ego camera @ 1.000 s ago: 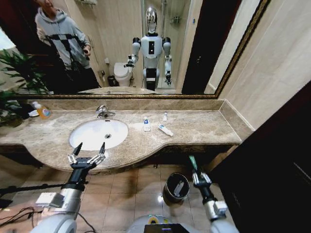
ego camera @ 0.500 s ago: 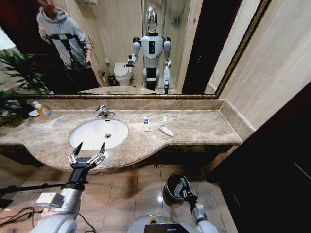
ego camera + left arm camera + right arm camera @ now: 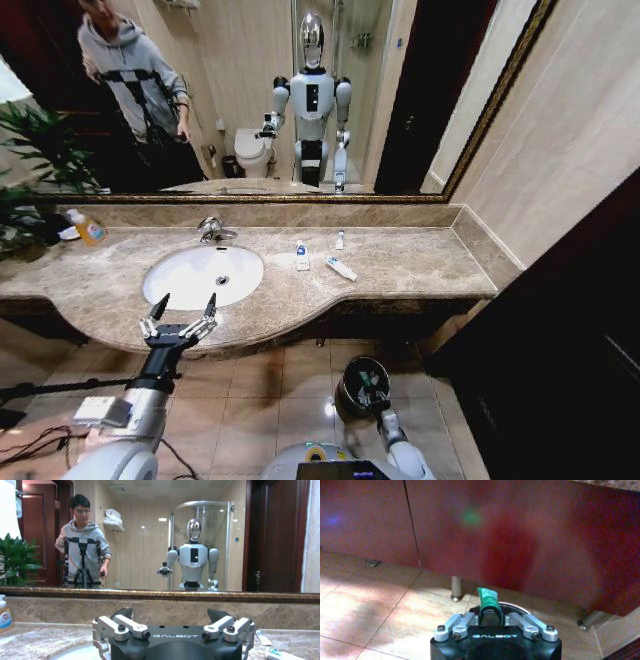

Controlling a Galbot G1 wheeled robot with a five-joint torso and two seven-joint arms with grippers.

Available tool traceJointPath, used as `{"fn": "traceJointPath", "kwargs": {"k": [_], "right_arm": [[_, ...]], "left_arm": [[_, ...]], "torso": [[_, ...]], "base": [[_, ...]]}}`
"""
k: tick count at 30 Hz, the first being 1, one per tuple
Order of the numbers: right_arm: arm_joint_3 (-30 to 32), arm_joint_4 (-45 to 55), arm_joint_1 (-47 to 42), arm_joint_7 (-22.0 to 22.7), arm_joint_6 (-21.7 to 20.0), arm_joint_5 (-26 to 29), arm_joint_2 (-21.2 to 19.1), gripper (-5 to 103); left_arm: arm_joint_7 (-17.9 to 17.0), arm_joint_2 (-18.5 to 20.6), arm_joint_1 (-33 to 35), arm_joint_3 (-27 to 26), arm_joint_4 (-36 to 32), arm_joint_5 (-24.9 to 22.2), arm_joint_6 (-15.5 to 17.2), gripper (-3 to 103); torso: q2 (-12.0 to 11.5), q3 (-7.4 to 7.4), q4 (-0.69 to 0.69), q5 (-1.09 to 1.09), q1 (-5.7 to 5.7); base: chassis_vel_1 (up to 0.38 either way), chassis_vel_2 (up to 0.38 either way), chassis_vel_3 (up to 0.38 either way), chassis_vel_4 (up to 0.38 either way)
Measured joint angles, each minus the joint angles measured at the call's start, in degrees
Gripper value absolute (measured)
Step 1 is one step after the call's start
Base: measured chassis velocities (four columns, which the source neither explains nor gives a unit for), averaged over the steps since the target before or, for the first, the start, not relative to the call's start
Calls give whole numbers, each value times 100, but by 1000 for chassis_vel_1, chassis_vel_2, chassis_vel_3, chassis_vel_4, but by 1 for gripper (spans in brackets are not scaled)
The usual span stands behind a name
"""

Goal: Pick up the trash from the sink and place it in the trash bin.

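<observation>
The white oval sink (image 3: 190, 285) sits in the beige marble counter, and its basin looks bare. A blue-labelled little bottle (image 3: 301, 257), a small white tube (image 3: 340, 240) and a longer white tube (image 3: 341, 268) lie on the counter to the right of it. My left gripper (image 3: 181, 316) hovers open at the counter's front edge, just before the sink, with nothing held (image 3: 170, 615). My right gripper (image 3: 371, 392) is low over the dark trash bin (image 3: 350, 385), shut on a dark green tube (image 3: 487, 599) that sticks out past the fingers.
A chrome faucet (image 3: 212, 230) stands behind the sink. An orange bottle (image 3: 88, 230) stands at the far left by a plant (image 3: 40, 150). Dark wood cabinet fronts (image 3: 520, 540) close the space under the counter, above a tiled floor (image 3: 375, 607). A mirror backs the counter.
My right arm has swung from right of the bin, lower and leftward, to over the bin's mouth, with the green tube still held. The left arm has not moved.
</observation>
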Motion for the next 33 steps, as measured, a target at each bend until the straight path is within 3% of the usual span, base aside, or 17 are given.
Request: {"fn": "traceJointPath", "kwargs": {"k": [2, 6, 7, 9, 10, 11, 12, 14, 17, 22, 23, 30, 33], "right_arm": [[-3, -60, 73, 3, 0, -27, 5, 32], [-4, -72, 121, 10, 0, -30, 2, 37], [-3, -71, 139, 15, 0, -30, -6, 47], [-1, -70, 143, 19, 0, -30, -10, 47], [14, -45, 138, 28, -1, -17, -21, 58], [20, -24, 131, 32, -1, -8, -27, 58], [42, 107, 70, 65, -2, 27, -54, 70], [59, 200, 25, 83, -2, 37, -67, 70], [148, 844, -262, 146, -40, 188, -151, 86], [338, 2168, -927, 245, -143, 372, -298, 99], [338, 2168, -927, 245, -143, 372, -298, 99], [591, 4670, -2502, 317, -291, 814, -436, 100], [617, 5195, -2817, 328, -256, 863, -431, 100]], "left_arm": [[0, 0, 0, 0, 0, 0, 0, 100], [0, 0, 0, 0, 0, 0, 0, 100], [0, 0, 0, 0, 0, 0, 0, 100], [0, 0, 0, 0, 0, 0, 0, 100], [0, 0, 0, 0, 0, 0, 0, 100], [0, 0, 0, 0, 0, 0, 0, 100], [0, 0, 0, 0, 0, 0, 0, 100], [0, 0, 0, 0, 0, 0, 0, 100], [0, 0, 0, 0, 0, 0, 0, 100], [0, 0, 0, 0, 0, 0, 0, 100], [0, 0, 0, 0, 0, 0, 0, 100], [1, 0, 0, 0, 0, 0, 0, 100], [1, 0, 0, 0, 0, 0, 0, 100]], "torso": [[0, 0, 0, 0, 0], [0, 0, 0, 0, 0], [0, 0, 0, 0, 0], [0, 0, 0, 0, 0], [0, 0, 0, 0, 0], [0, 0, 0, 0, 0], [0, 0, 0, 0, 0], [0, 0, 0, 1, 0], [0, -1, 0, 1, -1], [0, -1, 0, 0, -1], [0, -1, 0, 0, -1], [1, -1, -1, 1, -1], [1, -1, 0, 0, -1]], "base": [[0, 0, 0, 0], [0, 0, 0, 0], [0, 0, 0, 0], [0, 0, 0, 0], [0, 0, 0, 0], [0, 0, 0, 0], [0, 0, 0, 0], [0, 0, 0, 0], [0, 0, 0, 0], [0, 0, 0, 0], [0, 0, 0, 0], [0, 0, 0, 0], [0, 0, 0, 0]]}}
